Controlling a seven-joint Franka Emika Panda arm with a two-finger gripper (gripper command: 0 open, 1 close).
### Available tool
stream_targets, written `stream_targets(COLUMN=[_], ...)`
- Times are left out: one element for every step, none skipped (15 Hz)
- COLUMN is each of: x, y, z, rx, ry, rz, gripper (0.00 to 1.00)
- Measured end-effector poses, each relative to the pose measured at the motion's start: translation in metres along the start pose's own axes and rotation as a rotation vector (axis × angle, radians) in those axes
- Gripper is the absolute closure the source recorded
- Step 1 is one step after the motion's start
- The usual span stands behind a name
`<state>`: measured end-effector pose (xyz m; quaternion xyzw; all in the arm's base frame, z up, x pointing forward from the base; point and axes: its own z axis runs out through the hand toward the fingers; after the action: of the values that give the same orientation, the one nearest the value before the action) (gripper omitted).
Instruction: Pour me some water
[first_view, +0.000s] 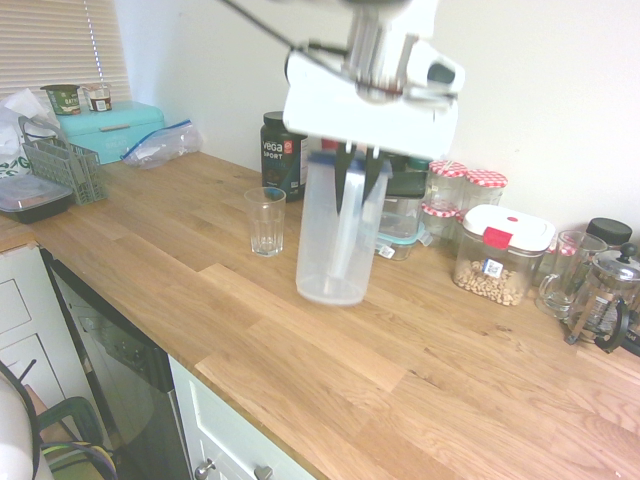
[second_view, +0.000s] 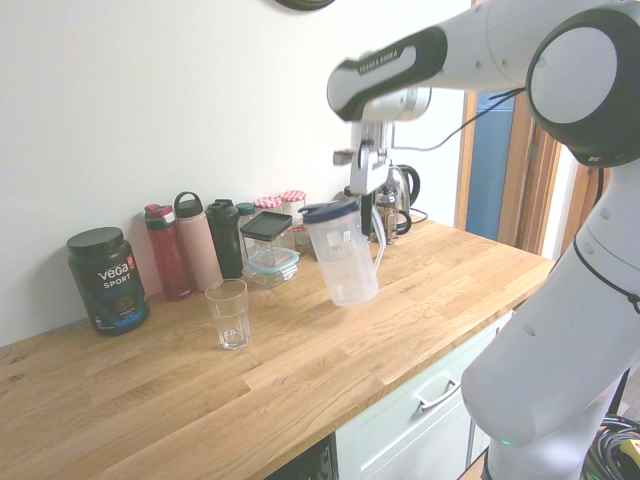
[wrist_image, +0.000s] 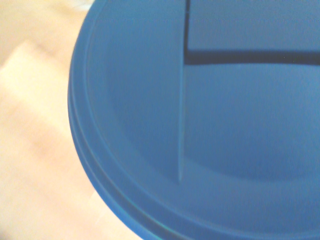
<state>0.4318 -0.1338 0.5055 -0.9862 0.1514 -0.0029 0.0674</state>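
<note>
My pincer (first_view: 358, 180) is clamped on the handle (second_view: 379, 238) of the blue-lidded pitcher (second_view: 342, 255), which I hold slightly tilted, near the empty glass (second_view: 230, 315).

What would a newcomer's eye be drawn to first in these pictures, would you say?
Most likely the tall frosted pitcher with the blue lid, tilted in the pincer over the wooden counter, near the clear glass. Next, perhaps, the black Vega Sport tub by the wall, and the jars with red-checked lids behind the pitcher.
</note>
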Motion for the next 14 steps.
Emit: stream_targets(x=[0.004, 0.010, 0.014, 0.017, 0.018, 0.017, 0.015, 0.012, 0.010, 0.009, 0.007, 0.005, 0.002, -0.004], y=[0.004, 0.007, 0.010, 0.014, 0.017, 0.020, 0.021, 0.021, 0.024, 0.029, 0.038, 0.048, 0.058, 0.068], z=[0.015, 0.022, 0.023, 0.021, 0.018, 0.015, 0.011, 0.008, 0.005, 0.006, 0.008, 0.009, 0.010, 0.011], rx=[0.014, 0.027, 0.035, 0.039, 0.044, 0.048, 0.052, 0.055, 0.055, 0.052, 0.047, 0.037, 0.026, 0.018], ry=[0.031, 0.069, 0.109, 0.147, 0.185, 0.225, 0.268, 0.312, 0.359, 0.404, 0.444, 0.481, 0.508, 0.514], rz=[0.047, 0.093, 0.134, 0.175, 0.216, 0.257, 0.297, 0.334, 0.371, 0.408, 0.449, 0.493, 0.540, 0.578], gripper=[1.00, 1.00, 1.00, 1.00, 1.00, 1.00, 1.00, 1.00, 1.00, 1.00, 1.00, 1.00, 1.00, 1.00])
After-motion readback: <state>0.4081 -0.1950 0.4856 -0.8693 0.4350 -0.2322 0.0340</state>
